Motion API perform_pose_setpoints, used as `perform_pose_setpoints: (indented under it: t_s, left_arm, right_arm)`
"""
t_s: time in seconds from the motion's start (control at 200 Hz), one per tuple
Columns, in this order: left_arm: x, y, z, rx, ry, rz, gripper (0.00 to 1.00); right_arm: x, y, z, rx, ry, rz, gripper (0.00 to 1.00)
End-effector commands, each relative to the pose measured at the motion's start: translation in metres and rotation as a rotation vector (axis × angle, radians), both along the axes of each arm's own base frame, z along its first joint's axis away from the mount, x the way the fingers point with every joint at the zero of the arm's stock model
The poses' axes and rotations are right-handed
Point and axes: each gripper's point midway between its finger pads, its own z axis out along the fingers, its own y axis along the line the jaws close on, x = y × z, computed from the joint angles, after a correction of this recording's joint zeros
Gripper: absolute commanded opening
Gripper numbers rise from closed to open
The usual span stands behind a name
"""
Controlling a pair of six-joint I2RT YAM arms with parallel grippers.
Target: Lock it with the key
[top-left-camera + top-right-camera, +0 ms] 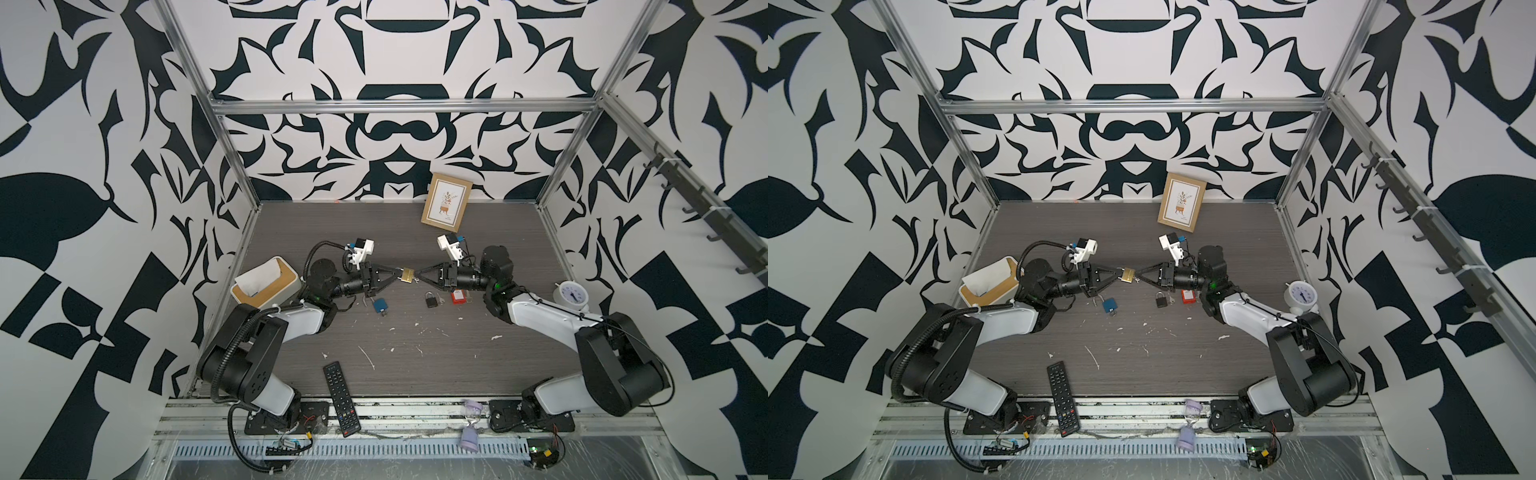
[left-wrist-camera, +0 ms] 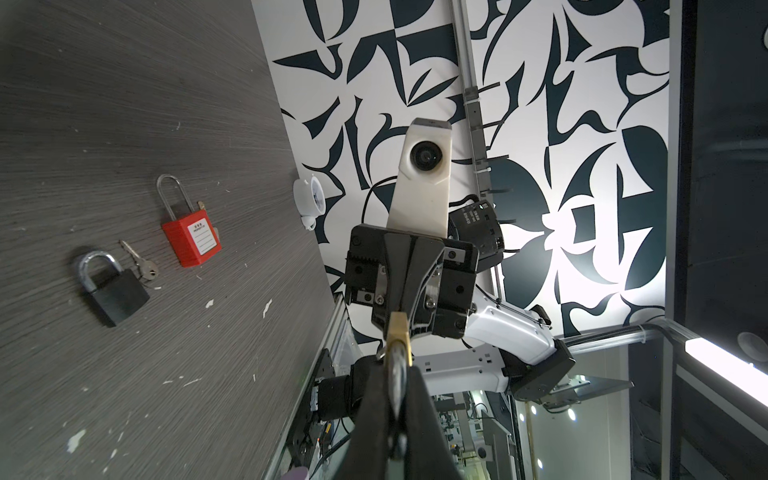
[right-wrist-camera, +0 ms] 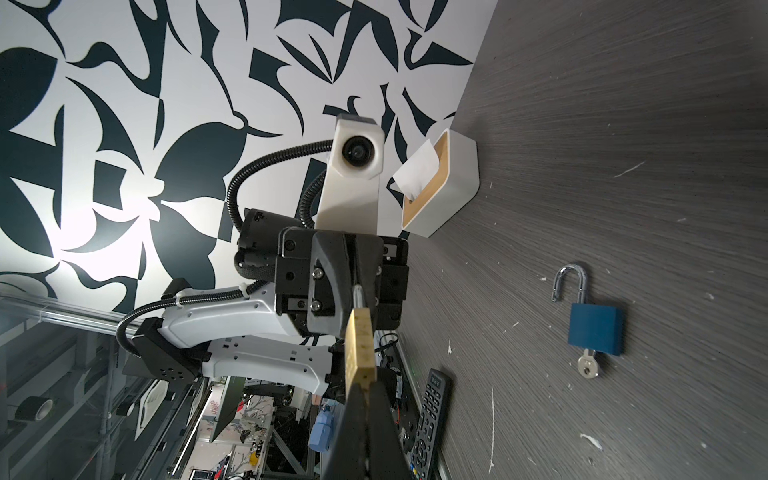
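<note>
A brass padlock (image 1: 407,275) (image 1: 1128,274) hangs in the air over the middle of the table, between my two grippers. The left gripper (image 1: 400,272) (image 2: 397,365) is shut on its silver shackle (image 2: 398,386), and the brass body (image 2: 398,332) points away from it. From the opposite side, the right gripper (image 1: 417,277) (image 3: 365,386) is shut at the bottom face of the brass body (image 3: 360,345). It pinches the key there. The key is almost wholly hidden between the fingers.
On the table lie an open blue padlock (image 1: 379,306) (image 3: 595,328) with a key in it, a black padlock (image 1: 431,300) (image 2: 118,295) with a loose key (image 2: 141,262), and a red padlock (image 1: 457,297). A tissue box (image 1: 266,282), clock (image 1: 573,294), picture frame (image 1: 446,202) and remote (image 1: 340,398) stand around.
</note>
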Motion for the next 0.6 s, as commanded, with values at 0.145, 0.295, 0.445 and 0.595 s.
perform_pose_setpoints:
  t_s: [0.145, 0.295, 0.445, 0.595]
  left_arm:
    - [0.019, 0.012, 0.027, -0.050, -0.077, 0.077, 0.00]
    - [0.020, 0.011, 0.025, -0.057, -0.071, 0.071, 0.00]
    - [0.018, 0.009, 0.025, -0.057, -0.072, 0.066, 0.00]
    - [0.016, 0.006, 0.025, -0.057, -0.073, 0.055, 0.00]
  right_arm:
    - [-0.006, -0.005, 0.021, 0.002, -0.087, 0.016, 0.19]
    - [-0.003, -0.003, 0.019, 0.016, -0.070, 0.022, 0.22]
    - [0.001, -0.002, 0.022, 0.025, -0.080, 0.006, 0.28]
    - [0.008, 0.000, 0.024, 0.022, -0.082, -0.006, 0.31]
